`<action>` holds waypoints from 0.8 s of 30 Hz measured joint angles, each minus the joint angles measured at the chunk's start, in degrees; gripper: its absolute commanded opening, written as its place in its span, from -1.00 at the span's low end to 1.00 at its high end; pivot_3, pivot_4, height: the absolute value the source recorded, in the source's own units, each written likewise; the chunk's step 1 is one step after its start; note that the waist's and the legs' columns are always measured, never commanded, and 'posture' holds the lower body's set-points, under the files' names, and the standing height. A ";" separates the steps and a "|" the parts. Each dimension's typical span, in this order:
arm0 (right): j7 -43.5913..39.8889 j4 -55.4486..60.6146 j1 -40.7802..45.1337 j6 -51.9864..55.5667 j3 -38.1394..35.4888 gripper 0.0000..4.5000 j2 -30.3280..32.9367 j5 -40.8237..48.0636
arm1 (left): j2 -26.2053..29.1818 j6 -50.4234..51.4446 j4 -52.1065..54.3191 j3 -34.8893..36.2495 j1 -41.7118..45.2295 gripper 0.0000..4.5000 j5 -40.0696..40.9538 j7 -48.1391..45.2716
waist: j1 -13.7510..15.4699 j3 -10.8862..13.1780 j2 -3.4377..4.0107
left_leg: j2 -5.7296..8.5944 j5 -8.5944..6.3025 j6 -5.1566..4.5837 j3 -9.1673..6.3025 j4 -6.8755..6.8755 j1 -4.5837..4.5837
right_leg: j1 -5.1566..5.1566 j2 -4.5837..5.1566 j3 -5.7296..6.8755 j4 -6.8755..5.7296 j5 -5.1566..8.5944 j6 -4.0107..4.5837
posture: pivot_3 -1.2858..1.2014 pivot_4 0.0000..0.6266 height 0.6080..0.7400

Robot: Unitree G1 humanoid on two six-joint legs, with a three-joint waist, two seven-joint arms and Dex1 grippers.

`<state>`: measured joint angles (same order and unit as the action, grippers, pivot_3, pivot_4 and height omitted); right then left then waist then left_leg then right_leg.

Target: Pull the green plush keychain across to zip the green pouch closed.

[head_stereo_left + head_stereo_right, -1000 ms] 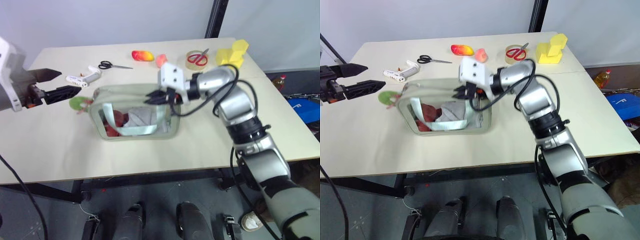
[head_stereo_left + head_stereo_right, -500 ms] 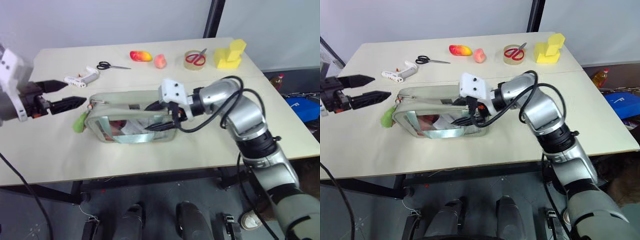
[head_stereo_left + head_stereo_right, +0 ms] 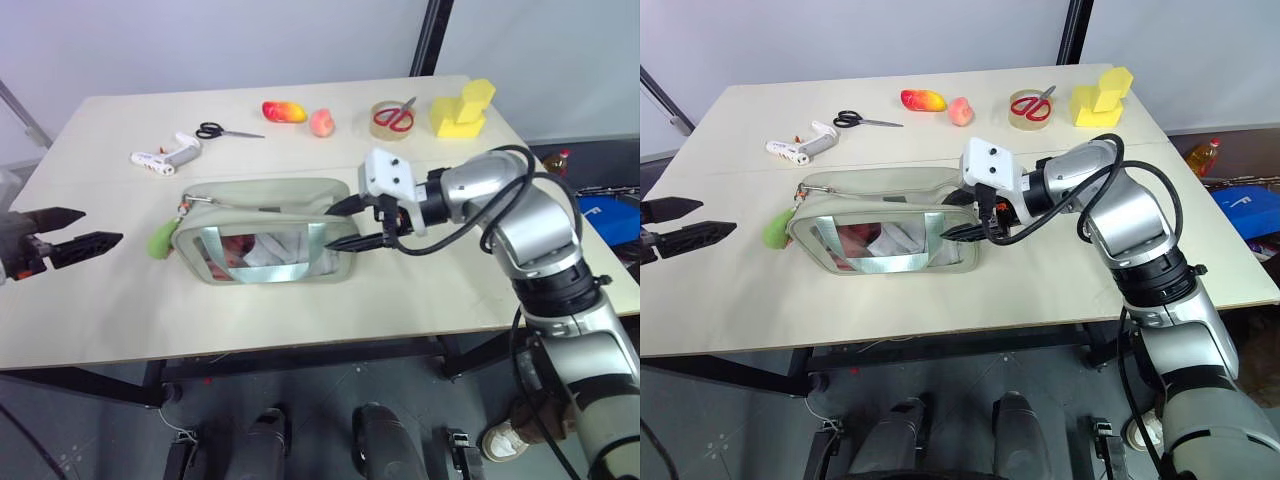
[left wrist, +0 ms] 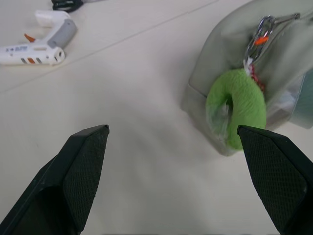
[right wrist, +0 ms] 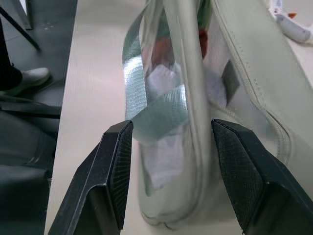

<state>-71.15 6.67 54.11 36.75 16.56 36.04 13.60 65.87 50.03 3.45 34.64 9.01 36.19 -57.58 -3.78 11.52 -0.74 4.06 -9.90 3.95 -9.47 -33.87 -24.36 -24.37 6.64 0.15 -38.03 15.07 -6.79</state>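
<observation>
Green pouch (image 3: 265, 228) lies mid-table, window side facing the near edge. Zipper line along its top is still open, gaping toward the right end.

Green plush keychain (image 3: 161, 236) hangs off the pouch's left end on a metal clip, resting against the end wall, down by the table.

Left gripper (image 3: 83, 229) sits off toward the table's left edge, apart from the keychain, fingers (image 4: 85, 161) spread wide, empty.

Right gripper (image 3: 345, 224) is at the pouch's right end, fingers (image 5: 117, 161) parted, straddling that end edge. Can't tell if they touch; not clamping as far as I see.

Since the zip still needs travel:
- pinch the right end before pulling, or the pouch will slide
- left goes in low and level and grabs the plush body, not the cord
- pull straight along the zipper line
- plush is soft, squeeze fully or it slips

Scissors (image 3: 222, 131) and the white tool (image 3: 165, 156) near the far edge are well out of the way.
</observation>
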 measured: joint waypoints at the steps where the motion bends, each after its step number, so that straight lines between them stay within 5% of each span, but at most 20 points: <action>1: 0.03 0.00 -0.27 -0.67 0.11 -0.40 0.00 -0.13 | -0.37 -0.22 0.06 -0.05 -0.02 1.00 0.01 0.14 | 0.00 0.00 0.00 | 0.00 0.00 0.00 0.00 0.00 0.00 | 0.00 0.00 0.00 0.00 0.00 0.00 | 0.03 -0.52 1.00; 4: 0.16 -0.11 -1.03 -2.64 0.61 -0.98 -0.08 -0.70 | -2.82 -0.62 0.32 -0.75 0.38 1.00 0.12 0.94 | 0.02 -0.01 0.03 | 0.00 0.00 0.00 0.02 0.00 0.01 | 0.01 0.01 0.00 0.00 0.00 0.00 | 0.03 -0.52 1.00; 9: 0.59 -0.57 -1.05 -4.13 0.69 -0.98 -0.56 -1.49 | -7.64 0.64 3.89 -5.14 0.27 1.00 1.74 2.48 | -0.08 -0.02 0.00 | 0.00 0.00 0.00 0.01 -0.01 0.01 | 0.01 -0.01 0.00 0.00 -0.01 0.00 | 0.03 -0.52 1.00; 24: 1.35 -1.15 -1.04 -4.85 0.98 -0.98 -1.32 -2.21 | -5.99 3.18 8.12 -6.53 0.73 1.00 5.56 1.55 | -0.15 -0.02 0.00 | -0.01 0.00 0.00 0.02 0.00 0.03 | 0.02 -0.02 -0.01 0.00 -0.01 0.01 | 0.03 -0.52 1.00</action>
<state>-69.80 5.52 53.07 31.89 17.54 34.72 11.39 59.88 53.21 11.57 28.11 9.73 41.75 -56.03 -3.93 11.50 -0.74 4.05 -9.90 3.95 -9.45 -33.88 -24.33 -24.35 6.61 0.15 -38.04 15.06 -6.78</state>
